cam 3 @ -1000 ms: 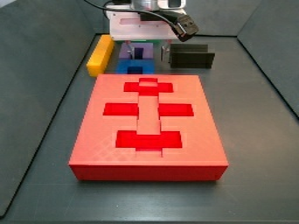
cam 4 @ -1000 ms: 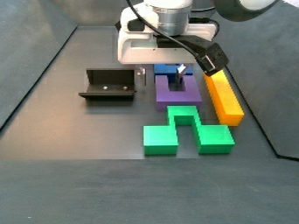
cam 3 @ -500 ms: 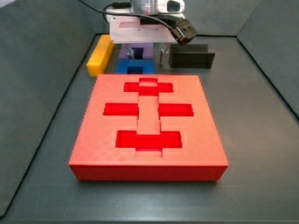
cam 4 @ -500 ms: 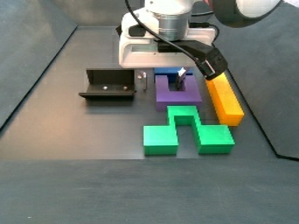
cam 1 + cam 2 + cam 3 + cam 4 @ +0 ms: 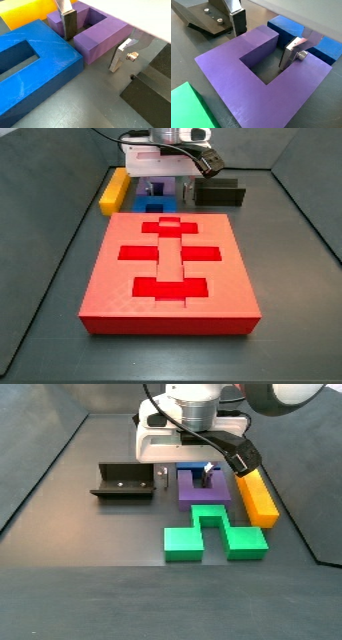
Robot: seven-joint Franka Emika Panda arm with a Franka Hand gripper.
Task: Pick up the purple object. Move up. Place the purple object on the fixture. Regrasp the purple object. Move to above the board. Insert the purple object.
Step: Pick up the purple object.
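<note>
Wrist views: the gripper (image 5: 264, 42) is low over the purple object (image 5: 244, 87), jaws parted, one finger (image 5: 290, 56) inside the U-slot, the other (image 5: 67, 22) outside a prong; nothing clamped. The blue block (image 5: 33, 67) touches it; the fixture (image 5: 208, 17) sits near.

Side views: no change from half a second ago. The orange block (image 5: 255, 494) lies right, the green block (image 5: 209, 531) nearer, the board (image 5: 170, 273) well apart. No legible markings.

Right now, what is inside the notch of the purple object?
In a wrist view, one finger stands inside the notch of the purple object; the other finger is outside a prong. The open gripper straddles that prong. The notch floor shows beside the finger.
</note>
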